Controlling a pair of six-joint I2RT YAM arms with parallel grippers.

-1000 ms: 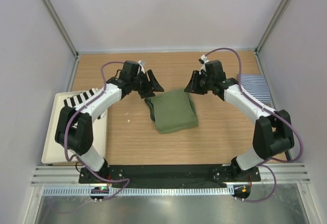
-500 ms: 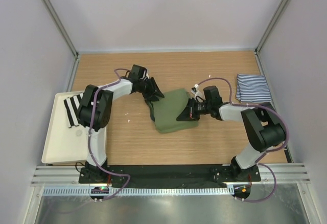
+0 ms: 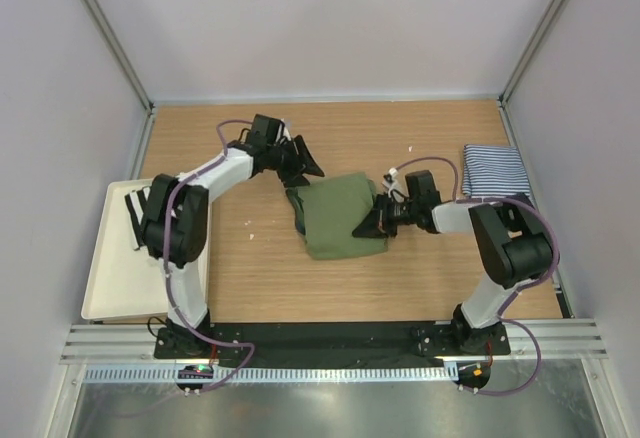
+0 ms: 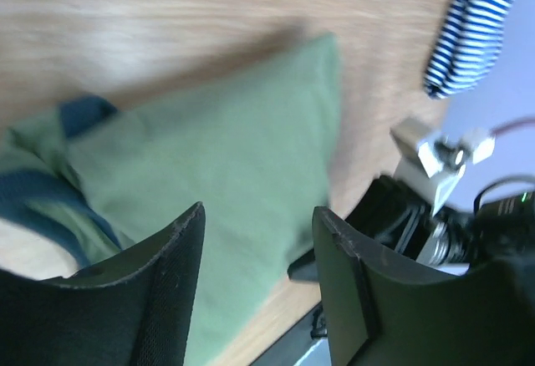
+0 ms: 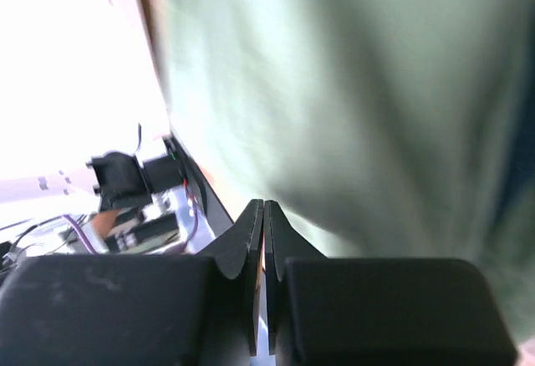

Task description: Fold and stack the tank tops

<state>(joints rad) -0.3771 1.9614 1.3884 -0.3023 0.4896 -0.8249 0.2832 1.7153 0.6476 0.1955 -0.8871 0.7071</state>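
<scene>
Top external view is showing two tank tops lying on one light-brown wooden table (image 3: 250, 268). The folded olive green cloth tank top (image 3: 335, 218) is sitting at the table's middle. The folded navy-and-white striped cloth tank top (image 3: 495, 170) is lying against the right edge, toward the far corner, well apart from the green one. One flat white plastic tray (image 3: 115, 288) is resting at the left edge. One black-and-white striped piece (image 3: 133, 220) is lying on the tray, partly hidden by the left arm. The left gripper (image 3: 303, 171) is hanging at the green top's far-left corner. The right gripper (image 3: 365, 228) is reaching low to that top's right edge.

Left wrist view is showing the left gripper's two black fingers (image 4: 159, 299) standing spread above the green top, pinching nothing. Navy trim (image 4: 84, 115) is showing at the top's left end, and the striped top is lying far off at the upper right.

Right wrist view is showing the right gripper's two fingers (image 5: 242, 249) pressing together at the green cloth's edge. Whether they are catching any cloth, I cannot tell.
</scene>
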